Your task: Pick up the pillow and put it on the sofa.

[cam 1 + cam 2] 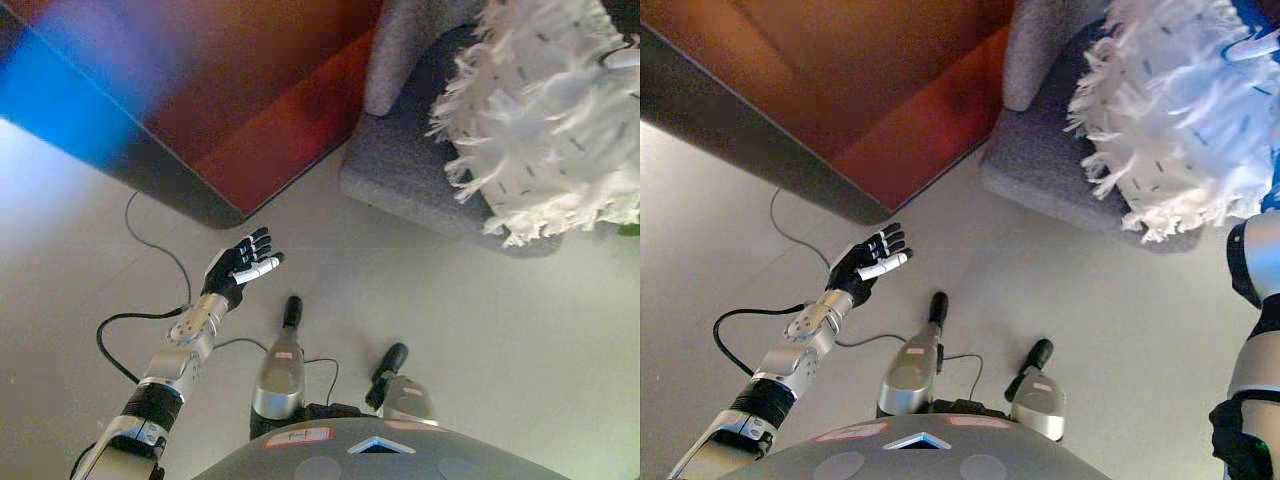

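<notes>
Pale, bare floor is filling the lower half of both views, with furniture crowding the top. Starting from my left hand, I am holding it out low in the centre-left of the frame, fingers spread and relaxed, grasping nothing. My right arm is rising along the right edge of the right eye view, and its hand is mostly out of frame, with a white finger showing over the pillow, so I cannot tell whether those fingers are gripping. That shaggy white pillow is sitting in the upper right, over the seat of the grey sofa, apparently resting on its front edge with fringe hanging past it. I am judging this to be the placing step: the pillow is reaching the sofa, though whether I am still holding it I cannot tell. Beyond my left hand, a big reddish-brown piece of furniture is occupying the upper left, well apart from the pillow's path; nothing seems to be blocking the seat.
</notes>
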Tool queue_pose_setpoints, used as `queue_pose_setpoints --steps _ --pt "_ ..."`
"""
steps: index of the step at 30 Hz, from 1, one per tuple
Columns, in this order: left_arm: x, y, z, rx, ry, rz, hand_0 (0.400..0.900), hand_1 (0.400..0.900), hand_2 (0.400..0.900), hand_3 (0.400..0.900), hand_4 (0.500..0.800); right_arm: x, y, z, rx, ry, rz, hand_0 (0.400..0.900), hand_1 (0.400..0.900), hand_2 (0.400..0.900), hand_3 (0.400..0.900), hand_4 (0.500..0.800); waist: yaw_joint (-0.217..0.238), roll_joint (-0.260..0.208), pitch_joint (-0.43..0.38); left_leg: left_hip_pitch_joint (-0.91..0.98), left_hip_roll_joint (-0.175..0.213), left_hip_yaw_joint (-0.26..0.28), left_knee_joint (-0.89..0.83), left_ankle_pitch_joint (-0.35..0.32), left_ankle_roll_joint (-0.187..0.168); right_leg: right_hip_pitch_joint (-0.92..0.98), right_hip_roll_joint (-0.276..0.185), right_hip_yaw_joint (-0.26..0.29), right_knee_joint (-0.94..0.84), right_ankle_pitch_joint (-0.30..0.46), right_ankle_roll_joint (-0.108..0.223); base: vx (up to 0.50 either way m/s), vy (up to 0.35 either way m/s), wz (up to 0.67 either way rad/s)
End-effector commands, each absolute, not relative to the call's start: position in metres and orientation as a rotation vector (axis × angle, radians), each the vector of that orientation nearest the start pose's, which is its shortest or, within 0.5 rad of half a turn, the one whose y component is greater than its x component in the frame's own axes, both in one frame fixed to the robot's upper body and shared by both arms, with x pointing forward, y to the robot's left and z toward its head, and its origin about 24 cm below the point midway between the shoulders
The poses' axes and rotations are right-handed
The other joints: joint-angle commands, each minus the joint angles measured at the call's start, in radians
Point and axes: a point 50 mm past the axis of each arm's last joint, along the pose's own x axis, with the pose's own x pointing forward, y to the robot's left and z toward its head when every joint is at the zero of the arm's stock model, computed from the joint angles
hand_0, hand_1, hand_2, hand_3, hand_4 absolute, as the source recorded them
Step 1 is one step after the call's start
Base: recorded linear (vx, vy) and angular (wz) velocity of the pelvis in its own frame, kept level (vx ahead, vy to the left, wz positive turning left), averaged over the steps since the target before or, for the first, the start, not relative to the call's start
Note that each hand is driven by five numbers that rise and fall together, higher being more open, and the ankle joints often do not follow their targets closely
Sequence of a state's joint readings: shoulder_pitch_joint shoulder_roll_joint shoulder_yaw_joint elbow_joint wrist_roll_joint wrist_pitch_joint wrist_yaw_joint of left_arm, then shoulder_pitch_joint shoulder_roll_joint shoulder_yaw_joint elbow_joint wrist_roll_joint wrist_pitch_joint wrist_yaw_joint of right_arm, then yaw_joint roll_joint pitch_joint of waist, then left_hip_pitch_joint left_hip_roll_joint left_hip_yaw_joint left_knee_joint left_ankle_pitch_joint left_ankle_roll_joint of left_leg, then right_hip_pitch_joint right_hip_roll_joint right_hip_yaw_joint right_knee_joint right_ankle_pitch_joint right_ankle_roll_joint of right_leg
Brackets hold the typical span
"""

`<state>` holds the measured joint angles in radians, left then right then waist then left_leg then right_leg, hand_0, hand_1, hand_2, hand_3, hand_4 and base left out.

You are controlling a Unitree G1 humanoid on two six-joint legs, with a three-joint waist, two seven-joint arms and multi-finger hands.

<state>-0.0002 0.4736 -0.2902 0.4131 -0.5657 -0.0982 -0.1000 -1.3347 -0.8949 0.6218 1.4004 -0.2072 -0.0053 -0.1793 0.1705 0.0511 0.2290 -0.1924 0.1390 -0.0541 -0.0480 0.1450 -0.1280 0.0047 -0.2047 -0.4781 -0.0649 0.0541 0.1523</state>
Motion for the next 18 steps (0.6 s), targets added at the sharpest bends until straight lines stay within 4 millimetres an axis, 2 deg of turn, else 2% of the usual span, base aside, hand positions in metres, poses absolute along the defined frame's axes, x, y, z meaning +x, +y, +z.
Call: queue_pose_setpoints --steps 1,8,18 --pt "0.2412 0.1999 -0.0111 -0.03 0.265 -0.24 0.9 0.9 0.9 0.9 0.8 0.3502 -0.3644 0.3511 -1.272 -0.095 -0.839 0.9 0.9 0.9 0.9 0.8 0.007 -0.038 -0.075 0.023 0.093 0.003 -0.027 0.026 -0.093 -0.031 -0.063 0.033 -0.01 0.094 0.074 0.03 0.002 -0.04" --pt "0.2398 0.1975 -0.0118 -0.018 0.275 -0.254 0.9 0.9 0.9 0.9 0.8 0.3526 -0.3591 0.3552 -1.307 -0.093 -0.847 0.9 0.9 0.9 0.9 0.8 -0.013 -0.045 -0.081 0.041 0.091 0.023 -0.025 0.011 -0.086 -0.028 -0.067 0.057 -0.012 0.094 0.072 0.0 0.006 -0.12" --pt "0.2362 0.1989 -0.0157 -0.013 0.296 -0.265 0.9 0.9 0.9 0.9 0.8 0.3485 -0.3689 0.3475 -1.291 -0.056 -0.862 0.9 0.9 0.9 0.9 0.8 -0.035 -0.045 -0.094 0.073 0.095 0.048 -0.023 -0.003 -0.083 -0.013 -0.068 0.079 -0.013 0.09 0.07 0.0 0.005 -0.09"
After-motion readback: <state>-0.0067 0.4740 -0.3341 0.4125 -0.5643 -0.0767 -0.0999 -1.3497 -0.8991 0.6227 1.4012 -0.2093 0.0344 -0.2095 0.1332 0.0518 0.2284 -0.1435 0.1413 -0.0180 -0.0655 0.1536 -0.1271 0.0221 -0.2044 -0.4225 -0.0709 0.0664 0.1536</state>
